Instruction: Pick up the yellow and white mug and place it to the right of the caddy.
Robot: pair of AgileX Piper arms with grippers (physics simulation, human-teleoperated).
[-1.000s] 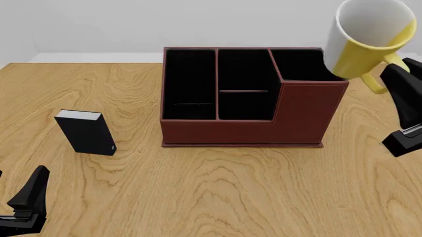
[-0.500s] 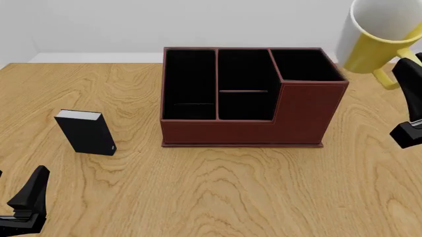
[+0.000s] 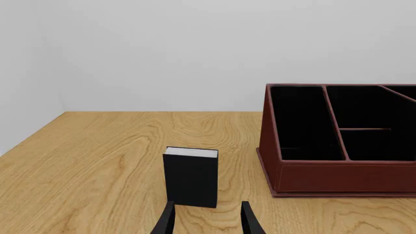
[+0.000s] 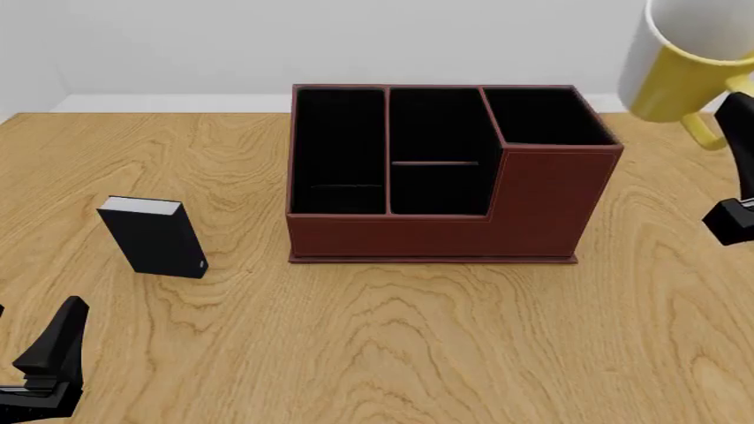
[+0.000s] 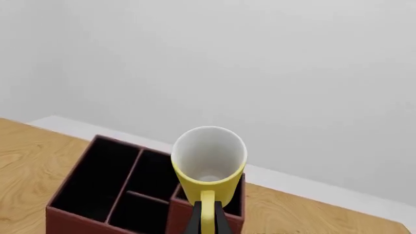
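The yellow and white mug (image 4: 687, 64) hangs tilted in the air at the far right, above and just right of the caddy's back right corner, its white inside facing the camera. My right gripper (image 4: 733, 110) is shut on its yellow handle; in the right wrist view the fingers (image 5: 194, 223) pinch the handle below the mug (image 5: 208, 168). The reddish-brown caddy (image 4: 436, 225) stands mid-table with black compartments, and it shows in the left wrist view (image 3: 338, 176) and the right wrist view (image 5: 60, 218). My left gripper (image 4: 48, 362) is open and empty at the near left.
A small black upright box (image 4: 154, 237) stands left of the caddy, straight ahead of the left gripper's fingers (image 3: 166, 220) in the left wrist view (image 3: 190, 178). Bare wooden table (image 4: 672, 291) lies right of the caddy. A white wall closes the table's far edge.
My right gripper has carried the mug further right and a little up, off the caddy's back right corner. The left arm, the caddy and the black box have not moved.
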